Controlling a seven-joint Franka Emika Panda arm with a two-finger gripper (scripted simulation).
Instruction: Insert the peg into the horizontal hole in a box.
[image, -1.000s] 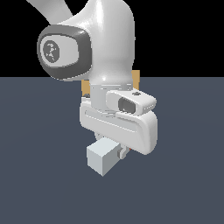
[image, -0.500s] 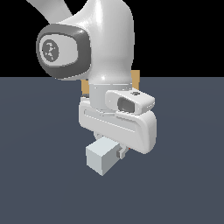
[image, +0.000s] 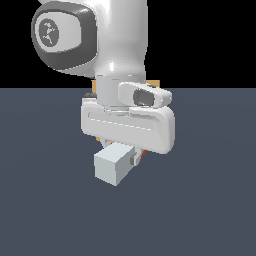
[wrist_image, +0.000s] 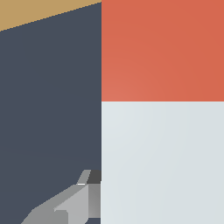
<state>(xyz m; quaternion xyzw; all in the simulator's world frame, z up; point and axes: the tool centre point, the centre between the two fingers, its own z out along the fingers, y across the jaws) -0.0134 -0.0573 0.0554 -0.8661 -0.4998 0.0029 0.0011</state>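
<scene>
Currently hand (image: 119, 154) pinches peg (image: 114, 166), lifted off surface (image: 45, 200), orange end toward box (image: 154, 84) behind the arm. Carry step; next needs aligning peg with hole, hidden here.

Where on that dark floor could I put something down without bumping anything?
Bare floor lies on both sides of the hand and in front of the peg. Behind, it's crowded: the arm hides most of the box.
</scene>
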